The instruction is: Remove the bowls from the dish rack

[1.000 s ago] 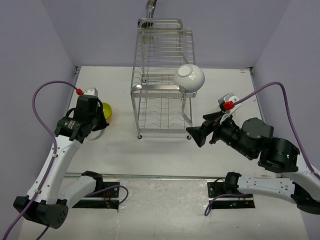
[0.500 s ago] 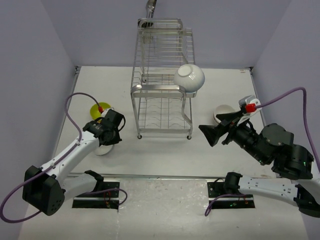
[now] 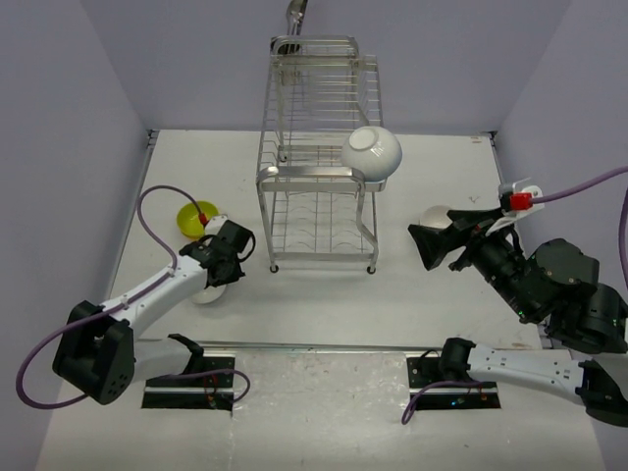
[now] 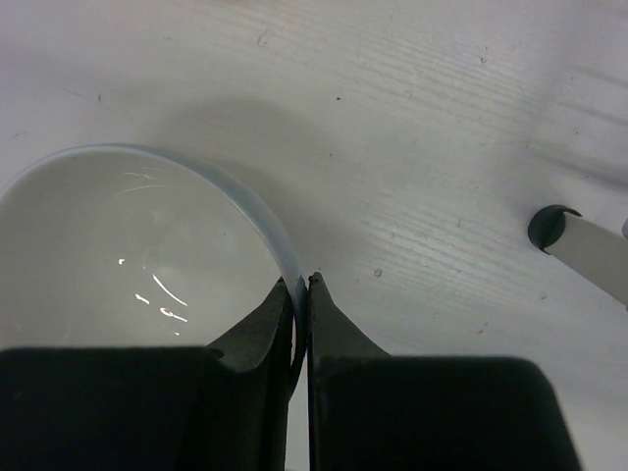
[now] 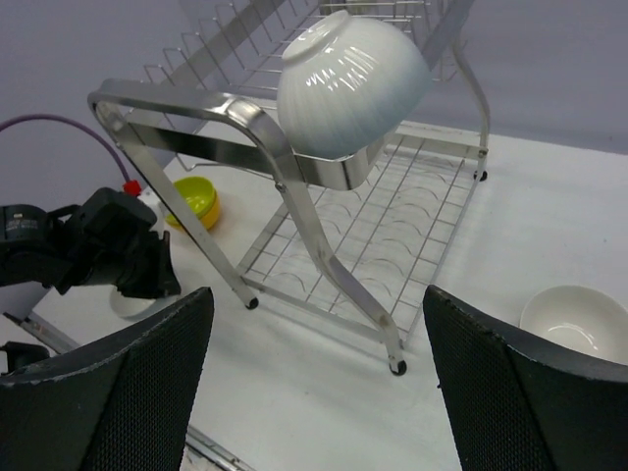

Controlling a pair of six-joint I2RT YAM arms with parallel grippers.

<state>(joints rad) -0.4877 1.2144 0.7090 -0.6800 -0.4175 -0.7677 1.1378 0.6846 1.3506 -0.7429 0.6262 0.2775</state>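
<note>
The upturned glossy white bowl (image 3: 372, 153) on the chrome wire dish rack (image 3: 314, 98) sits upper-left of the nearer, wide-open, empty right gripper (image 3: 420, 247). The left gripper (image 4: 301, 285) pinches the rim of a second white bowl (image 4: 128, 255).

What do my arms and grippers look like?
Left arm and right arm: white links, black joints. Left gripper and right gripper: black, with wedge-shaped fingers. A purple cable with a red connector runs to each wrist.
</note>
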